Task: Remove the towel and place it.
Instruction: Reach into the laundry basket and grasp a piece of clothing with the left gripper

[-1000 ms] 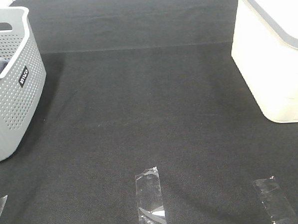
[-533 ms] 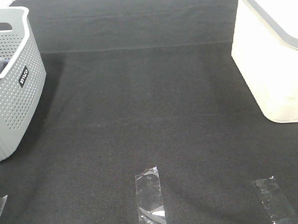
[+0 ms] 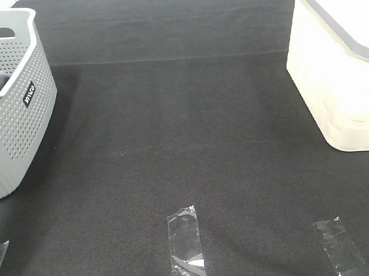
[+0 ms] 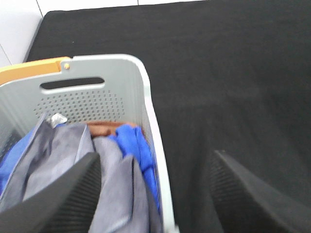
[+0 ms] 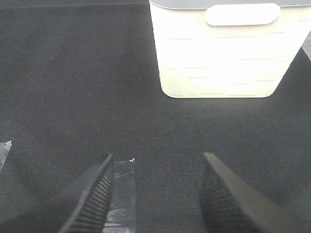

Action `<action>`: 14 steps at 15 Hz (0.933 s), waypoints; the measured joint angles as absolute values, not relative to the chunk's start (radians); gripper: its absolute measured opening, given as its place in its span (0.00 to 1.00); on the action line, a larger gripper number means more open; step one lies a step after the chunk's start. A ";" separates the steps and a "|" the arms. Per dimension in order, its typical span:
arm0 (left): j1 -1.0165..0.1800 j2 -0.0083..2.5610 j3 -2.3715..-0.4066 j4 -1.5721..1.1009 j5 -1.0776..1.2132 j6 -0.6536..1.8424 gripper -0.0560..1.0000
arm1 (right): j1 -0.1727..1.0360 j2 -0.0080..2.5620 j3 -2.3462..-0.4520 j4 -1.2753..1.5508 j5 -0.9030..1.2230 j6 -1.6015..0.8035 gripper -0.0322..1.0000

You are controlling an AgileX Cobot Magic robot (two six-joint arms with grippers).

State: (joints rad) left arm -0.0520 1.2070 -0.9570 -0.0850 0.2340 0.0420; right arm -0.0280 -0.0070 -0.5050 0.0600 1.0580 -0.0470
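The grey perforated basket (image 3: 15,103) at the left edge of the black mat (image 3: 184,125) holds the slate towel (image 4: 68,165), bunched in folds against its wall, with a bright blue cloth (image 4: 132,145) beside it and a brown cloth (image 4: 104,127) showing behind. The white bin (image 3: 336,74) stands at the far right, its inside out of view. Three strips of clear tape (image 3: 185,243) lie on the near part of the mat. The left gripper (image 4: 155,158) hangs over the basket's rim, jaws spread wide, one finger over the towel and one outside the wall, holding nothing. The right gripper (image 5: 156,156) hovers above the mat facing the bin, jaws apart and empty
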 joint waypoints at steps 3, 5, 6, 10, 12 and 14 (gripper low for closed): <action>-0.015 1.433 -1.191 -0.045 0.326 0.000 0.64 | -0.028 -0.007 -0.505 0.061 1.058 -0.047 0.52; 0.036 1.564 -1.329 -0.040 0.442 0.000 0.64 | -0.028 -0.007 -0.505 0.061 1.058 -0.047 0.52; 0.062 1.619 -1.389 -0.038 0.488 0.000 0.64 | -0.028 -0.007 -0.505 0.061 1.058 -0.047 0.52; 0.119 1.832 -1.619 -0.005 0.621 0.000 0.63 | -0.028 -0.007 -0.505 0.061 1.058 -0.047 0.52; 0.120 1.922 -1.708 0.033 0.666 0.000 0.59 | -0.028 -0.007 -0.505 0.061 1.058 -0.047 0.52; 0.120 1.964 -1.749 0.051 0.680 0.000 0.58 | -0.028 -0.007 -0.505 0.061 1.058 -0.047 0.52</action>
State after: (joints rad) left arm 0.1200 1.9640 -1.7490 0.0510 0.6800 0.0000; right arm -0.0280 -0.0070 -0.5050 0.0610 1.0580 -0.0470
